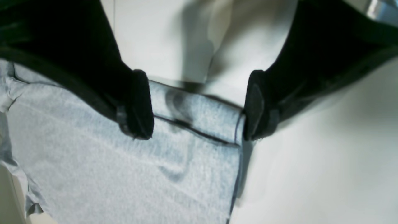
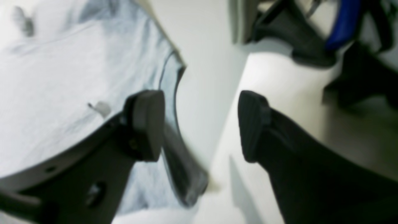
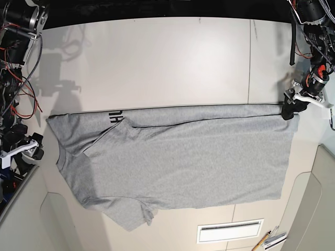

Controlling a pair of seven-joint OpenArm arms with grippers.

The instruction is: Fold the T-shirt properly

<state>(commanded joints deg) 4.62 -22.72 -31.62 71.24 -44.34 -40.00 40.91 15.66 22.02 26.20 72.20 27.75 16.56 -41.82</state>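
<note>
Grey T-shirt half-folded on white bench. Both grippers' fingers spread wide, holding nothing. The left gripper straddles the hem corner; closing carelessly could drag the fold askew.

Matt heathered cloth T-shirt, smooth semi-gloss table

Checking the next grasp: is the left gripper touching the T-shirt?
Cannot tell. In the left wrist view the left gripper stands open astride the T-shirt corner, but blur hides any contact; the base view is too small.
</note>
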